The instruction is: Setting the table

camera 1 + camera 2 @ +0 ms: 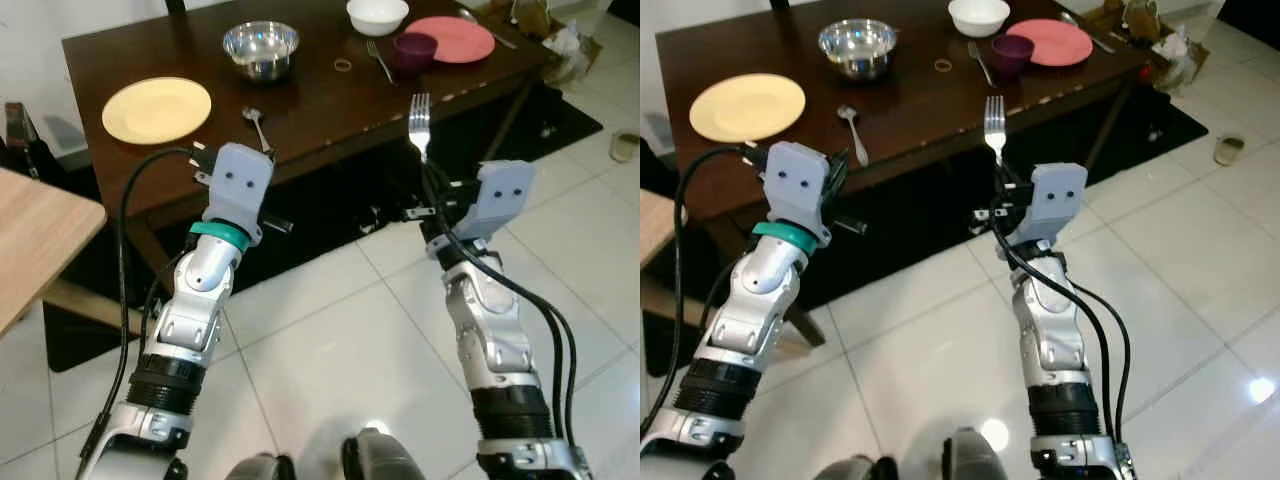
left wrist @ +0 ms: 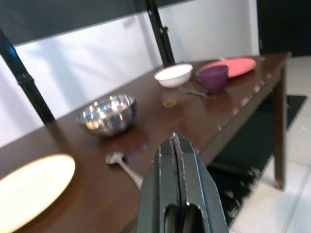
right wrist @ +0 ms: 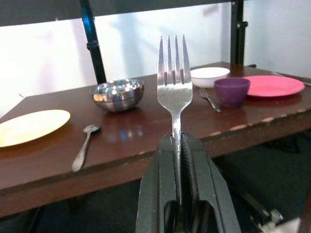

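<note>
Holding the fork [image 3: 174, 87] upright, tines up, our right gripper [image 3: 181, 145] has its fingers clamped on the handle, just short of the dark table [image 1: 300, 110], right of centre in the eye views. We judge the fork light, stiff and slick, so a pinch high on the handle leaves it free to pivot; a firmer hold would steady it. Our right arm reaches forward from the lower right, wrist raised toward the table edge. Our left gripper [image 2: 177, 160] has its fingers pressed together on nothing, its arm raised left of centre near the spoon [image 1: 256, 124], which lies beside the yellow plate [image 1: 157, 109] at upper left.
</note>
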`<state>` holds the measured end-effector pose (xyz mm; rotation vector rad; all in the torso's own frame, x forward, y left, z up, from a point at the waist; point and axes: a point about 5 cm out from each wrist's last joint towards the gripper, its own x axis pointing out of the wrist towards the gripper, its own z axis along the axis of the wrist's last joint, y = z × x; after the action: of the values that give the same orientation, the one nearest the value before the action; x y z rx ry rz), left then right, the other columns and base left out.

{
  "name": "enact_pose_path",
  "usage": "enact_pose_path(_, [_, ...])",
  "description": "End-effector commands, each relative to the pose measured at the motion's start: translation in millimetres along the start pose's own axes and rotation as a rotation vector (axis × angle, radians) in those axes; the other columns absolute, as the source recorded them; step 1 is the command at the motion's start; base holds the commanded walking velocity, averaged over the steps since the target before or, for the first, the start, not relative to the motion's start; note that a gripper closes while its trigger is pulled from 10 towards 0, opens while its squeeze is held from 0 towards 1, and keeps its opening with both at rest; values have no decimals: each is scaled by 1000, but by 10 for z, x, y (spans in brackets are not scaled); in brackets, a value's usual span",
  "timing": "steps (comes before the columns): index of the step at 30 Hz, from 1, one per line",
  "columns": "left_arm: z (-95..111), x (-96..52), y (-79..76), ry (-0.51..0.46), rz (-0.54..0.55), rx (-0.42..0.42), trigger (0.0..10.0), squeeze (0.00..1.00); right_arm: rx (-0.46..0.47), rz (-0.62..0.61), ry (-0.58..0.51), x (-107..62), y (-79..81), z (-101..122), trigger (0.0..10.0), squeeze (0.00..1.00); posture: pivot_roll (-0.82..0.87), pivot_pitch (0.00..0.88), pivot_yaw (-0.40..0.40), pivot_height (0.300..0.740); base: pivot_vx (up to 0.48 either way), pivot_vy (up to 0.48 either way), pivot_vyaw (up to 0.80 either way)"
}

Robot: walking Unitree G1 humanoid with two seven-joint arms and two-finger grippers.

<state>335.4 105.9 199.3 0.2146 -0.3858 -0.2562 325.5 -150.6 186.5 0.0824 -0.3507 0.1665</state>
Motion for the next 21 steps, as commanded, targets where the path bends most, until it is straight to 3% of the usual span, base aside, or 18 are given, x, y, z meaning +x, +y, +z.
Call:
enact_pose_path(1, [-28,-12,-17,9,-13,12,10000,0,-2,-15,-3,-10,-34,7,10000,0,-111,53,94,740,472,0,0])
enact_pose_path(21, [-20,-9,-32,5,-16,7,10000,0,-31,-15,-30,5,-45,57,10000,0,-111,55,95,740,475,0,0])
